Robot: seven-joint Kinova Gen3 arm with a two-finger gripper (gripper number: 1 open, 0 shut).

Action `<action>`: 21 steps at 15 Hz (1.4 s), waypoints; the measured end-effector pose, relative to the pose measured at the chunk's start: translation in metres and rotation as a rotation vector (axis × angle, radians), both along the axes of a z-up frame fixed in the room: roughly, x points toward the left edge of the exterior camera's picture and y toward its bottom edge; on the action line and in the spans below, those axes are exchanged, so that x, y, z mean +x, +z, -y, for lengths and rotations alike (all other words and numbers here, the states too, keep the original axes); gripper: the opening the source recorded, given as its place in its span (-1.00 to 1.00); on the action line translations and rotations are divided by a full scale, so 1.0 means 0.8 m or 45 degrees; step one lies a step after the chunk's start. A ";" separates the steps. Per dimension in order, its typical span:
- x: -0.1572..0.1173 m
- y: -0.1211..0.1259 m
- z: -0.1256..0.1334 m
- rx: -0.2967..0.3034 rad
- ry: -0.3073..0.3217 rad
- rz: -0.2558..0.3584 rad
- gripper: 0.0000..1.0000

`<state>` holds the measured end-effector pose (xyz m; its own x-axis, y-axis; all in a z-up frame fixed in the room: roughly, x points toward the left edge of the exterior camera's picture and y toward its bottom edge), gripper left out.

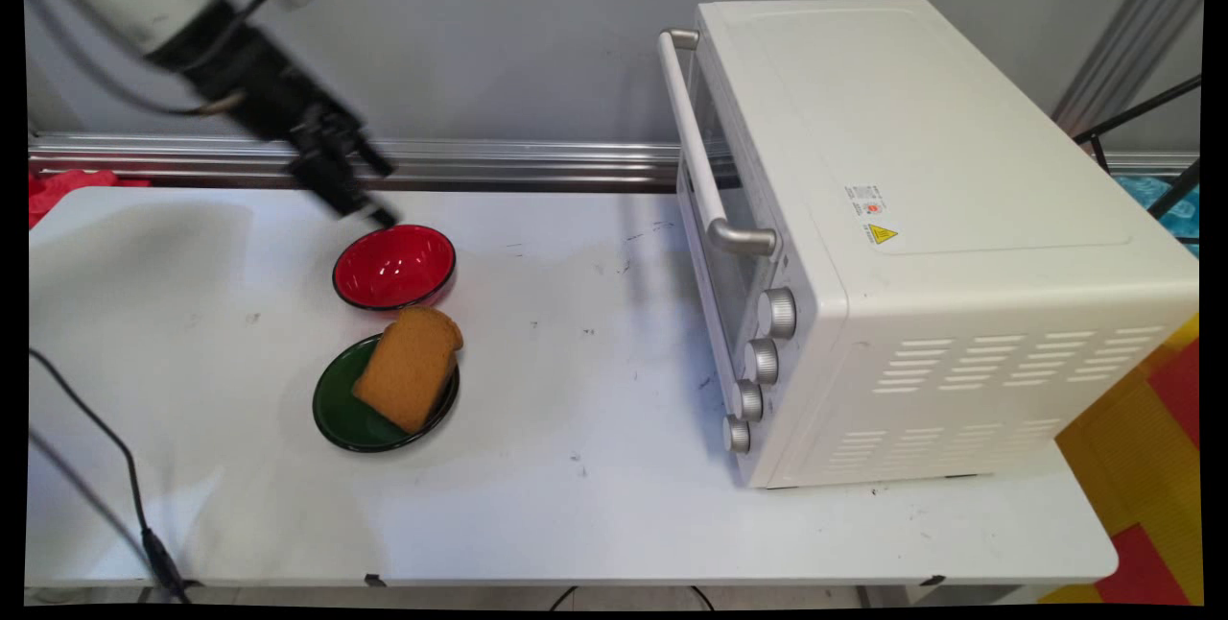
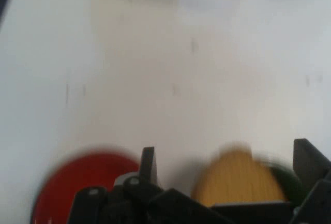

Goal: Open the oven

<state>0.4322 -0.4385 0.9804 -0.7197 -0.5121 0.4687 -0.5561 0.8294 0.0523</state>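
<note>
Gripper [image 1: 369, 190] hangs over the far rim of the red bowl [image 1: 394, 266], fingers spread wide with nothing between them.

In the hand view the two fingers [image 2: 148, 163] stand well apart, the bread slice [image 2: 239, 178] showing in the gap. That slice leans on the green plate [image 1: 336, 414], just this side of the bowl on the white table [image 1: 576, 505]. Off to the right sits the white toaster oven [image 1: 921, 236], door shut, four knobs [image 1: 758, 361] down its front.
</note>
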 end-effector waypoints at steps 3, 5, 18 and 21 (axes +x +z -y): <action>-0.052 0.015 0.038 -0.074 0.003 -0.078 1.00; -0.085 0.028 0.061 -0.128 0.001 -0.131 1.00; -0.213 0.078 0.137 -0.279 -0.149 -0.338 1.00; -0.224 0.078 0.142 -0.259 -0.202 -0.340 -1.00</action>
<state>0.2528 -0.5524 1.0427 -0.6215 -0.2808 0.7314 -0.4087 0.9127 0.0031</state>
